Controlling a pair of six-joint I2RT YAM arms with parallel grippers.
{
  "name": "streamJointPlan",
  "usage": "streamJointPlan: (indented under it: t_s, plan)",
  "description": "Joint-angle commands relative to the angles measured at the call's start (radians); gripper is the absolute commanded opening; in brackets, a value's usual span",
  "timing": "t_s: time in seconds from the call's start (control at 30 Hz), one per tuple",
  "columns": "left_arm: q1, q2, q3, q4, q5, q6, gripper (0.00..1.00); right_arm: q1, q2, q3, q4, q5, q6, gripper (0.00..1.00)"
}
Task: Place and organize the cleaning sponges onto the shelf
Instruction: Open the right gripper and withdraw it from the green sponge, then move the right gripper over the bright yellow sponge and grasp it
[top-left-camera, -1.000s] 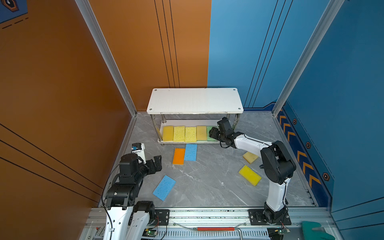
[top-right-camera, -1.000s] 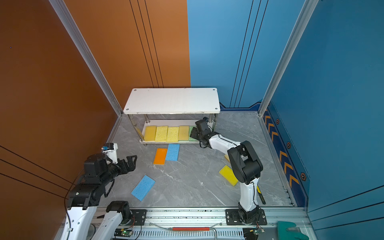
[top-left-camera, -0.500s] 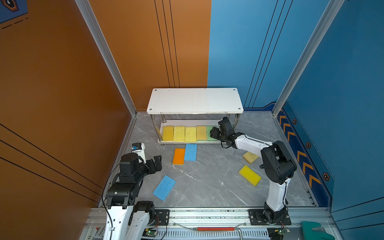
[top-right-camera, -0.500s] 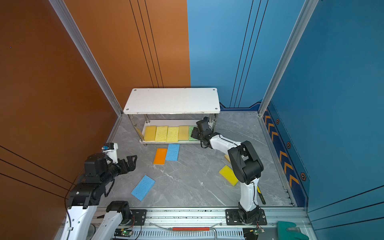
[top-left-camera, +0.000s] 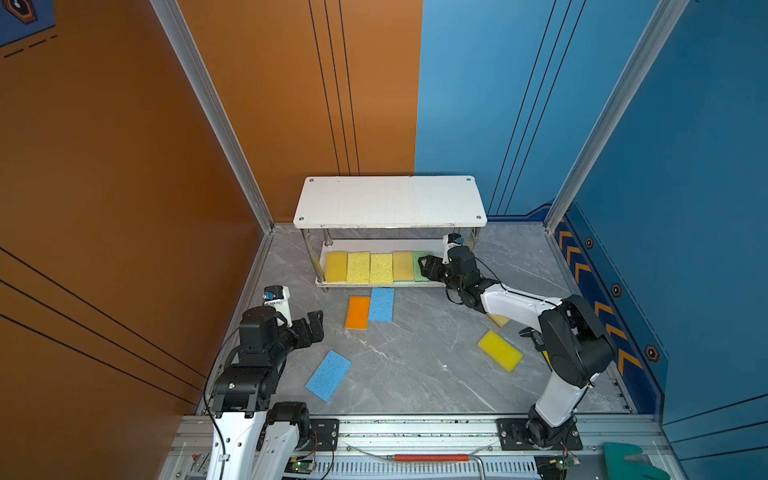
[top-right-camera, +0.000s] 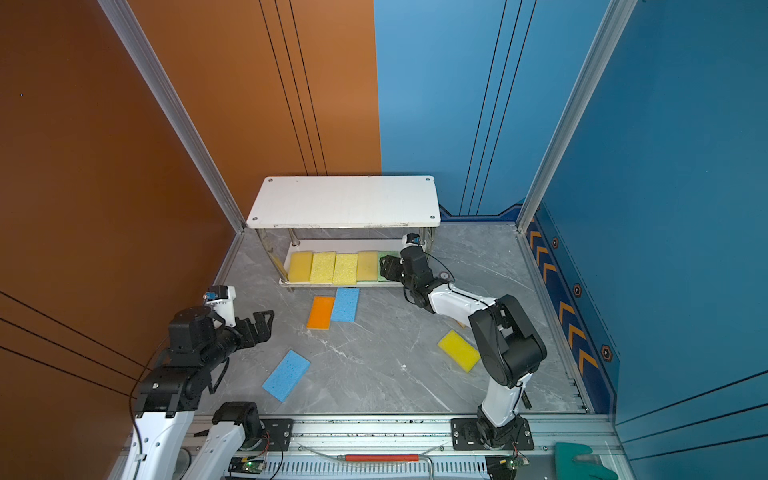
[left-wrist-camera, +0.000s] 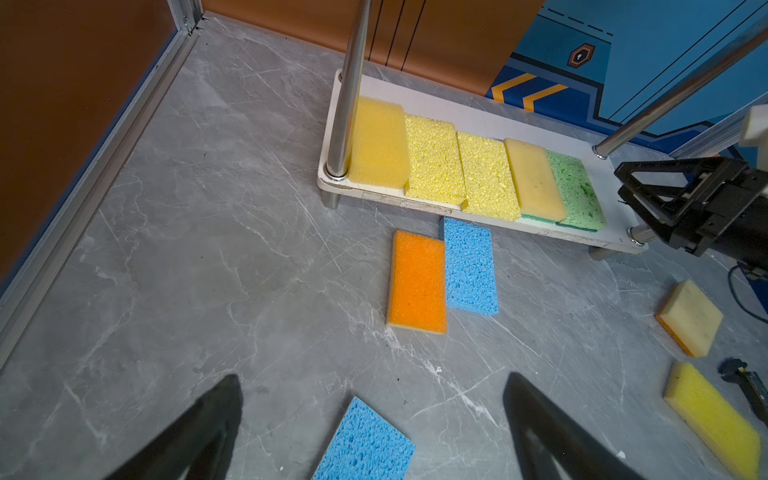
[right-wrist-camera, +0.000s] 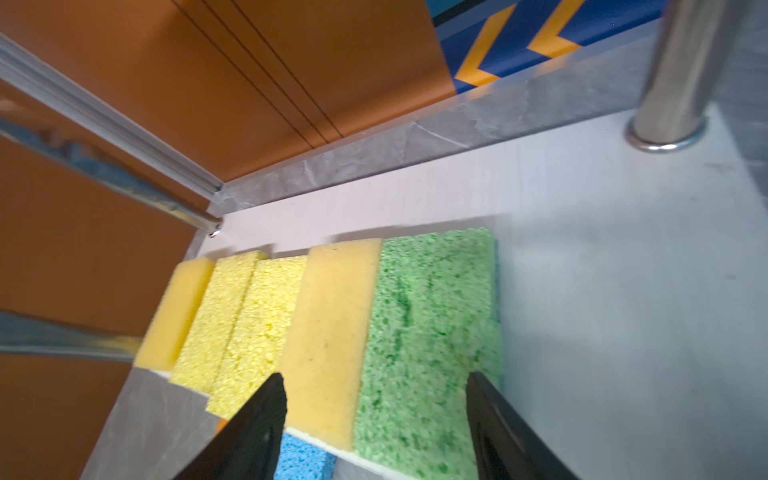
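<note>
The shelf (top-left-camera: 390, 201) stands at the back, its top board bare. On its lower board (left-wrist-camera: 478, 120) lie three yellow cleaning sponges (left-wrist-camera: 434, 164), a pale one (left-wrist-camera: 534, 183) and a green one (right-wrist-camera: 428, 324) in a row. My right gripper (right-wrist-camera: 374, 376) hovers open over the green sponge's near end, holding nothing; both top views show it (top-left-camera: 428, 268) (top-right-camera: 386, 268). My left gripper (left-wrist-camera: 370, 377) is open and empty above a blue sponge (top-left-camera: 329, 375). On the floor lie an orange sponge (top-left-camera: 358, 311), a second blue one (top-left-camera: 381, 304), a yellow one (top-left-camera: 499, 350) and a tan one (left-wrist-camera: 690, 318).
Walls close in the floor on three sides. The right arm's white link (top-left-camera: 515, 301) passes over the tan sponge. A small black tool (left-wrist-camera: 744, 382) lies near the yellow sponge. A red-handled tool (top-left-camera: 428, 458) and a teal glove (top-left-camera: 631, 461) rest by the front rail.
My right gripper has shifted slightly at the shelf's right end, its fingers a touch wider. The left arm and the floor sponges have not moved.
</note>
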Motion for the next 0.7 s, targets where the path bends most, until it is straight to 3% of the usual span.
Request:
streamJointPlan:
  t_s: [0.0,0.2,0.27,0.33,0.37,0.43,0.5,0.67]
  plan:
    - [0.005,-0.004,-0.014,-0.008,-0.009,0.016,0.98,0.007,0.010,0.014,0.120,-0.240,0.032,0.70]
    - [0.002,-0.008,-0.015,-0.008,-0.006,0.016,0.98,0.050,0.044,-0.001,0.249,-0.583,0.199,0.72]
    - [0.001,-0.007,-0.015,-0.008,-0.003,0.016,0.98,0.074,0.014,-0.020,0.190,-0.634,0.183,0.72]
    - [-0.001,-0.005,-0.015,-0.006,0.000,0.017,0.98,0.102,-0.034,-0.013,-0.020,-0.662,0.095,0.72]
    - [-0.002,-0.004,-0.015,-0.006,0.000,0.017,0.98,0.115,-0.058,0.006,-0.178,-0.637,0.018,0.72]
    - [-0.004,-0.005,-0.017,-0.004,0.006,0.017,0.98,0.151,-0.099,0.088,-0.629,-0.465,-0.181,0.73]
    - [-0.005,-0.003,-0.018,-0.001,0.013,0.015,0.98,0.178,-0.103,0.141,-0.913,-0.341,-0.274,0.73]
    - [-0.005,0.000,-0.018,0.002,0.022,0.014,0.98,0.226,-0.176,0.085,-1.191,-0.054,-0.214,0.74]
